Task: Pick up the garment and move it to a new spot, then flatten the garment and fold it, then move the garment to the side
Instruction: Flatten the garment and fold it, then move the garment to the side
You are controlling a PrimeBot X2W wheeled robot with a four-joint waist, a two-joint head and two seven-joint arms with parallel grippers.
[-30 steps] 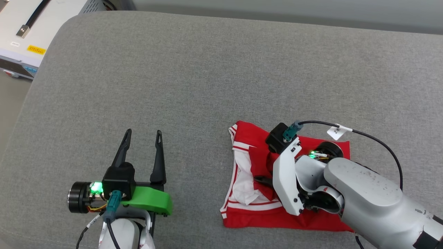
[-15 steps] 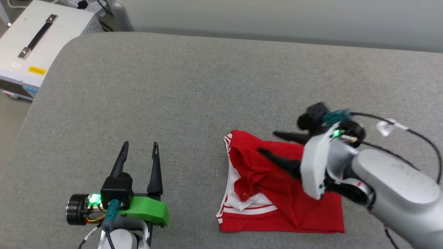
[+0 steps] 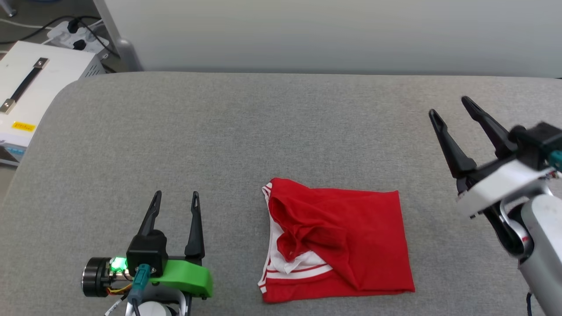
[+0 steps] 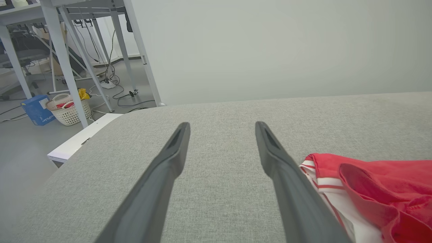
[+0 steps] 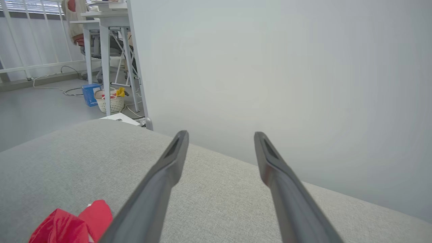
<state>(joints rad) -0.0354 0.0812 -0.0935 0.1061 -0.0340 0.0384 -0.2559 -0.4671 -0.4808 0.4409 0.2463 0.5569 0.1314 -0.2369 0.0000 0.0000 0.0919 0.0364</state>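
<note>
The garment [image 3: 347, 237] lies folded into a red rectangle on the grey padded surface [image 3: 246, 131], white sleeve and striped trim showing along its left side. My left gripper [image 3: 175, 197] hovers open above the surface to the garment's left, nothing between its fingers. In the left wrist view the garment [image 4: 378, 189] lies just right of the open left gripper [image 4: 221, 126]. My right gripper [image 3: 448, 107] hovers open, raised off the surface, to the right of the garment and apart from it. The right wrist view has the open right gripper [image 5: 221, 135] with a bit of the garment [image 5: 71, 226] at lower left.
A white equipment box [image 3: 30, 92] with a black handle stands off the surface's left edge, a power strip [image 3: 72, 37] behind it. A pale wall runs along the far side. A wicker basket [image 4: 69, 109] and table legs stand on the floor beyond.
My right gripper let go of the garment, opened, lifted away and swung out to the right. The red top layer now lies rumpled over the fold. The head camera tilted up.
</note>
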